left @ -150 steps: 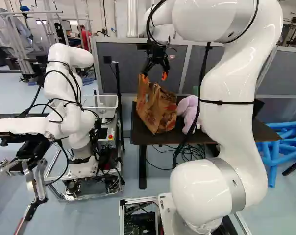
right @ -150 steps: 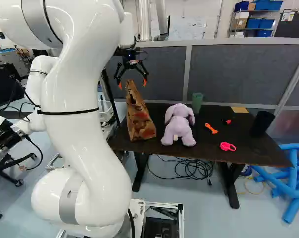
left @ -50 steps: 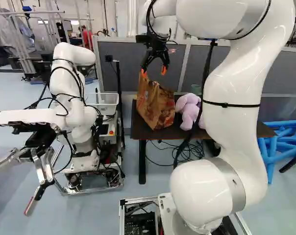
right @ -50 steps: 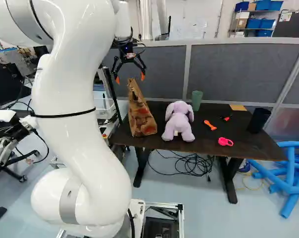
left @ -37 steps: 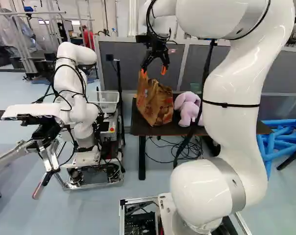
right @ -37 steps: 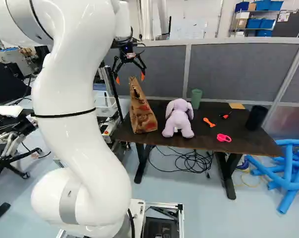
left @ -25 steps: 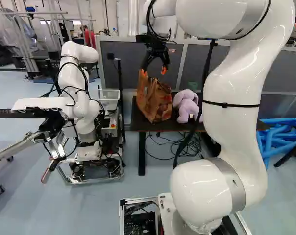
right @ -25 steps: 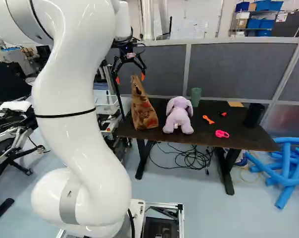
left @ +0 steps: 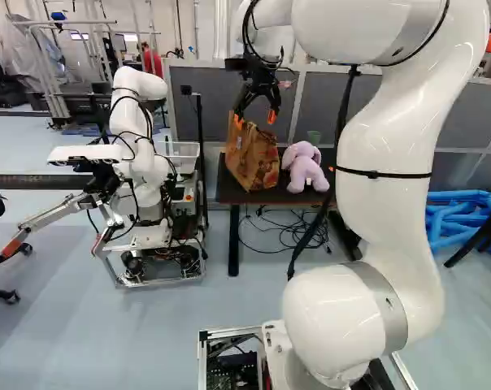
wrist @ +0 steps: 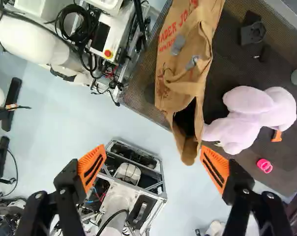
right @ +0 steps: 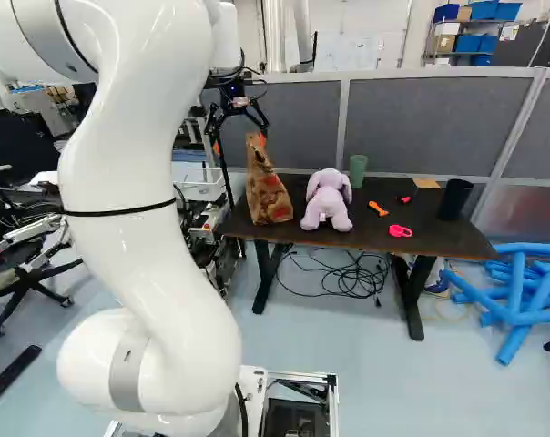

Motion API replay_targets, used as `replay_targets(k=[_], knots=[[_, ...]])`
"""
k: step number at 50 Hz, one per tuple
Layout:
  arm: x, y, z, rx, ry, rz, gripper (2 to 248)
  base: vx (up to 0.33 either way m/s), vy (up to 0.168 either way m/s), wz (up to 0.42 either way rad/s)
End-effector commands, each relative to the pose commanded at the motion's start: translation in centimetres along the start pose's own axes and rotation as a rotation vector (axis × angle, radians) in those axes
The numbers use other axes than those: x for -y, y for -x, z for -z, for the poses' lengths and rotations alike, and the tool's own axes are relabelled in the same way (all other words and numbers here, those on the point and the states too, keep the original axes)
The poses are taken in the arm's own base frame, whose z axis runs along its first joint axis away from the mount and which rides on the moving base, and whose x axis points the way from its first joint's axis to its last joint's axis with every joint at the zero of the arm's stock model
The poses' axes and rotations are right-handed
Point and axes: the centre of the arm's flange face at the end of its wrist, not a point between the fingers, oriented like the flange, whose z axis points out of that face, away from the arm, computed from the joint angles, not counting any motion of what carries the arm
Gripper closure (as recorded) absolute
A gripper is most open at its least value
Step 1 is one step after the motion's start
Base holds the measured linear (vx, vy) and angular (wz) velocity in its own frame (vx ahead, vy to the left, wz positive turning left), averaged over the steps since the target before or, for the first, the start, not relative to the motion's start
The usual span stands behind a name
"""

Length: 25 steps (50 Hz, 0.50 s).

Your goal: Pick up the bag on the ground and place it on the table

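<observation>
Above and on the near side of the bag in the left base view, my gripper (left: pixel 255 120) hangs with its fingers apart. The brown paper bag (left: pixel 252 159) stands upright on the left part of the dark table (right: pixel 439 238), beside the purple plush toy (right: pixel 327 202). In the wrist view my gripper (wrist: pixel 153 168) is open, with nothing held between its orange pads. The bag (wrist: pixel 180 83) lies ahead of the fingers there, its open top edge close beside one pad; whether they touch I cannot tell.
Another robot (left: pixel 136 162) stands left of the table. A green cup (right: pixel 358 170), a black cup (right: pixel 454 198), an orange toy (right: pixel 377 208) and a pink one (right: pixel 400 231) share the tabletop. Cables lie beneath it; blue tubes (right: pixel 516 300) are to its right.
The base has moved back and turned, shifting the scene. Earlier, my arm drew back slightly with the gripper open; over the last second it has held its pose. The bag has stayed put on the table.
</observation>
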Motion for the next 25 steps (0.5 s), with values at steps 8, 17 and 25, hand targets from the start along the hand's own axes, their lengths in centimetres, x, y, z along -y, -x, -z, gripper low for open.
replay_targets(k=[8,17,25], knots=[[0.00,0.00,0.00,0.000,0.000,0.000,3,-0.166,-0.043,0.015],[0.00,0.00,0.00,0.000,0.000,0.000,3,-0.144,-0.048,0.014],[0.00,0.00,0.00,0.000,0.000,0.000,3,-0.107,-0.043,0.017]])
